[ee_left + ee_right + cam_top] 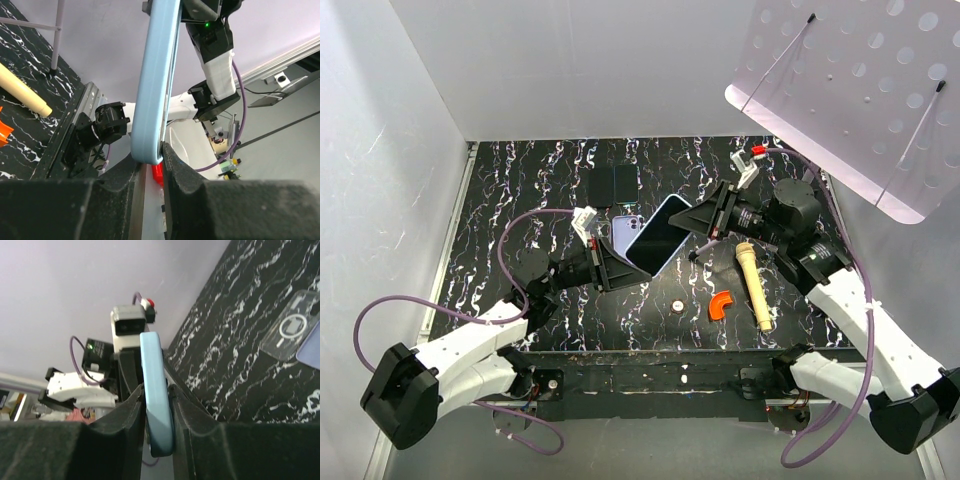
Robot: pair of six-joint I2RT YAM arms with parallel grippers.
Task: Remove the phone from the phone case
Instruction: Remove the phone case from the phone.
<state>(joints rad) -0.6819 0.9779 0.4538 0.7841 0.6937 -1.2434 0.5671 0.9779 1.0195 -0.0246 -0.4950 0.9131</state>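
Above table (520, 180) centre, phone (658, 238) in pale-blue phone case (155, 85) held aloft, tilted, between arms. Jaws of left gripper (150, 161) clenched on one edge, right gripper (158, 399) clenched on opposite edge. Judgement: phone rigid, glass slick, fragile; case soft, flexible, so peel lip at corner.

pale blue phone case (155, 75), black white-veined table (520, 185)

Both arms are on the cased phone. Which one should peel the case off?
Left, probably. The left fingers pinch only the very end of the blue phone case, while the right fingers sit deeper along it, making a steadier anchor.
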